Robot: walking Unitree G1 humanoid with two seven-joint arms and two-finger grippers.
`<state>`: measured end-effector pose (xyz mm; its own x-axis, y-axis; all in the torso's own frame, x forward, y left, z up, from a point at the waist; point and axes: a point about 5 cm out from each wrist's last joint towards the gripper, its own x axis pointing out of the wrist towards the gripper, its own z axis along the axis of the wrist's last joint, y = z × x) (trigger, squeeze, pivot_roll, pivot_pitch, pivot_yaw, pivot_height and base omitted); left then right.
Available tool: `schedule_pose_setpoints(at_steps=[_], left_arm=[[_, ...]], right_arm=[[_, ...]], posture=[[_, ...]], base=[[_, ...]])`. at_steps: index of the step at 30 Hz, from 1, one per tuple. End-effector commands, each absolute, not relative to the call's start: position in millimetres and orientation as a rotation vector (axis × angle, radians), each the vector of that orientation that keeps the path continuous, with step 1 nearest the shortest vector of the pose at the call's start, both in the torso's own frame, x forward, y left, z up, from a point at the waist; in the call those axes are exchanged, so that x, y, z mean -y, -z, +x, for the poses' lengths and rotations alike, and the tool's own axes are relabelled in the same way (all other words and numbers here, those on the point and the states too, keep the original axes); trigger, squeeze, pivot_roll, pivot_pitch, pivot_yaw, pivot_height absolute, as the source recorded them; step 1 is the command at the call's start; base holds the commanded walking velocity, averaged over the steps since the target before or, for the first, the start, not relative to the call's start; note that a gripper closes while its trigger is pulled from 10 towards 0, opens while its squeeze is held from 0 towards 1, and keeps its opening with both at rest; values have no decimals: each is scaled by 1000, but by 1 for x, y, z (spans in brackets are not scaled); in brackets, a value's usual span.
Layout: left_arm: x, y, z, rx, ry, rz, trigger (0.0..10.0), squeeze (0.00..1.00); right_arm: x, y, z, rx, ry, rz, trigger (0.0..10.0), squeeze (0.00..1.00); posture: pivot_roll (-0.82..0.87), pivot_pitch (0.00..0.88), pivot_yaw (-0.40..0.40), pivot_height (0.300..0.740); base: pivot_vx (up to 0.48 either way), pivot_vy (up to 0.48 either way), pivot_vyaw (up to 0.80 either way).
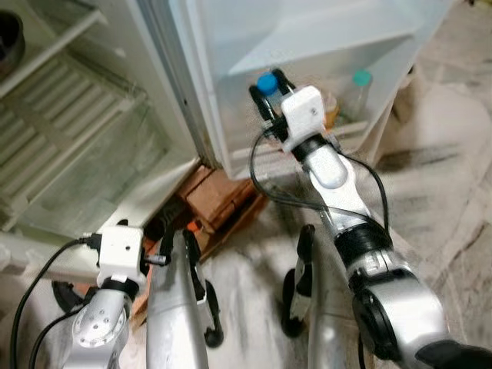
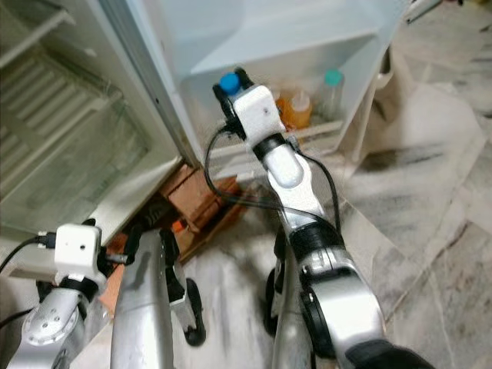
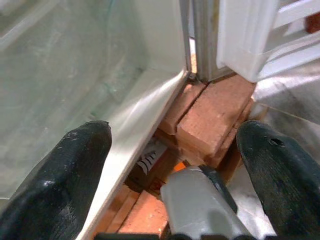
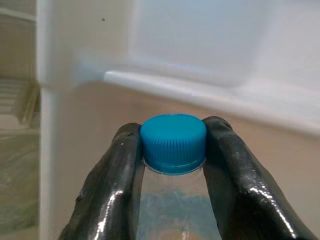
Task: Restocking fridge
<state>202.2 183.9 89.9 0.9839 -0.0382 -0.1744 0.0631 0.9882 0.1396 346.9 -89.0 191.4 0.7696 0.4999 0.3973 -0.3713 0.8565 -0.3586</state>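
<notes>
The bottle (image 4: pixel 172 200) with the blue cap (image 4: pixel 173 141) sits between the two black fingers (image 4: pixel 107 190) of the right pincer (image 1: pixel 267 91), which is clamped on its neck just under the cap. The right arm reaches forward into the lower shelf of the open fridge door (image 1: pixel 307 31), and the bottle is held upright at that shelf, over or just inside its left end; whether its base already rests on the shelf floor cannot be made out.

Further along the same door shelf (image 2: pixel 323 129) stand an orange bottle (image 2: pixel 298 109) and a clear bottle with a teal cap (image 2: pixel 332 92), so part of the stocking looks done. This bottle seems to be at the placing step: it has yet to be let go and the arm drawn back.

The left pincer (image 3: pixel 175 165) hangs low by the robot's side with its fingers spread wide and nothing between them, pointing at the bricks (image 3: pixel 210 112) under the fridge's bottom edge. The main fridge compartment (image 1: pixel 69 138) to the left shows bare wire racks, so much room appears left to fill.
</notes>
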Motion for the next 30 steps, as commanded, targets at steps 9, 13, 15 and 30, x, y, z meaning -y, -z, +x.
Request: schedule_pose_setpoints(at_steps=[9,13,15,30], left_arm=[[-182,-84,207,-181,59,143,10000,0],[-183,-85,213,-160,39,136,10000,0],[-184,-84,213,-154,29,134,10000,0],[-180,-76,219,-137,-2,119,10000,0]], right_arm=[[120,-154,292,386,-524,-248,10000,0],[122,-156,281,384,-479,-235,10000,0],[124,-151,274,354,-435,-221,10000,0],[140,-136,259,252,-281,-201,10000,0]], posture=[[207,277,78,519],[199,245,66,519],[193,223,59,519],[155,121,45,519]], base=[[0,0,0],[0,0,0],[0,0,0],[0,0,0]])
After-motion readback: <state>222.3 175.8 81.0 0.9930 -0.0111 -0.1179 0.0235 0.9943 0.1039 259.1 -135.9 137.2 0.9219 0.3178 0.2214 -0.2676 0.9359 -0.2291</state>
